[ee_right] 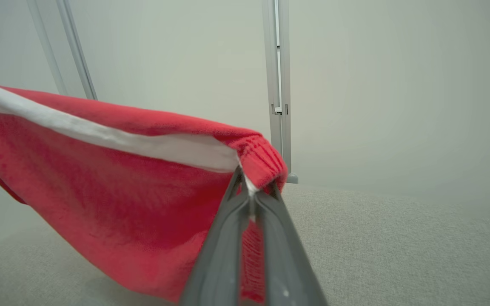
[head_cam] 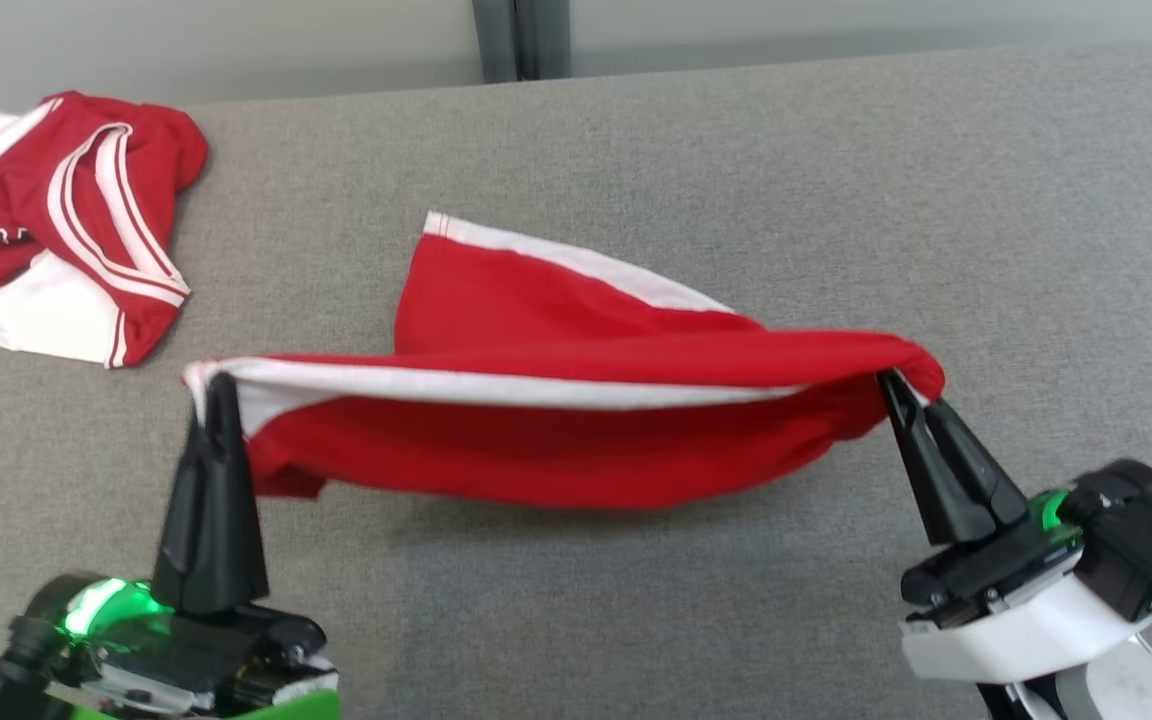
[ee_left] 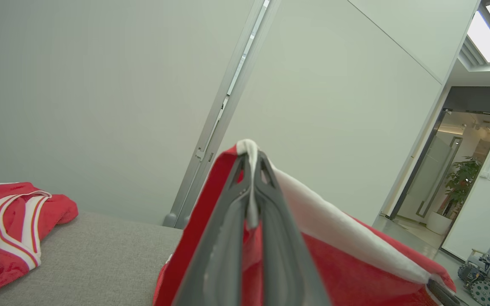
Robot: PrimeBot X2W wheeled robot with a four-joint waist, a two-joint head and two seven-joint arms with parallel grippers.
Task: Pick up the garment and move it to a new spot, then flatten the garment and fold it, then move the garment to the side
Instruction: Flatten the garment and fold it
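You're holding the garment (head_cam: 536, 440) stretched out between both arms, over the middle of the gray table (head_cam: 736, 150). Left jaws are clamping shut on the white-banded corner. Right jaws are pinching shut on the bunched red end. Cloth is sagging between them, with its near edge hanging above the table. A flap is trailing away behind, and I can't tell if it's touching down. Another red-and-white garment (head_cam: 66, 220) is lying crumpled at the table's far left, well apart.
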